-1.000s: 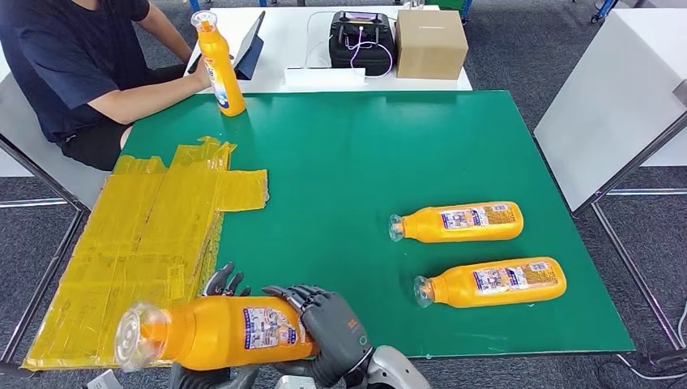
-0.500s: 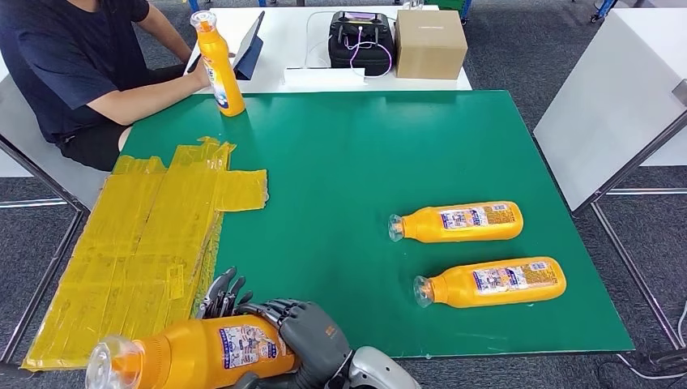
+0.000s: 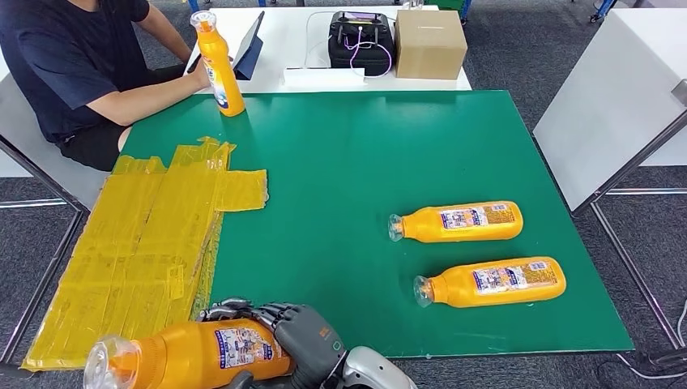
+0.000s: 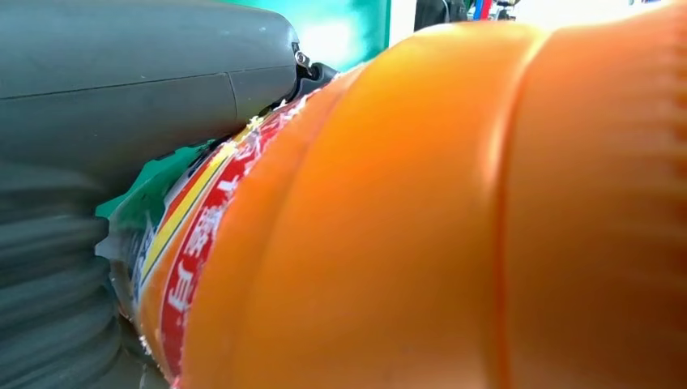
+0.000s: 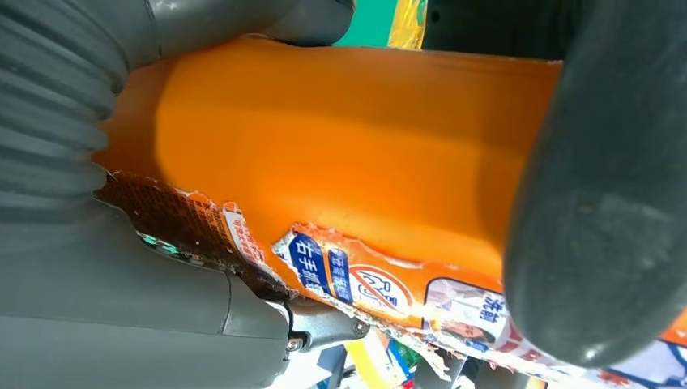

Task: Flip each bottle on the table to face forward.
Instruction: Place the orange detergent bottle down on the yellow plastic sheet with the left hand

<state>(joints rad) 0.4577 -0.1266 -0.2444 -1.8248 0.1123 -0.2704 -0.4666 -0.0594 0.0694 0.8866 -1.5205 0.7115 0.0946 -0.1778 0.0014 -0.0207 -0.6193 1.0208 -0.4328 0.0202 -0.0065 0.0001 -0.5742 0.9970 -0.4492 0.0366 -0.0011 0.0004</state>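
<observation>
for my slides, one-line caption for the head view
Both hands, left hand uppermost, grip an orange bottle at the green table's near edge.

Held bottle [image 5: 340, 154]: the torn label [image 5: 340, 275] carries white Chinese characters on a blue patch, of which "右手" is legible in the right wrist view. Label print on the two lying bottles [image 3: 458, 222] [image 3: 492, 281] at the right is too small to read.
</observation>
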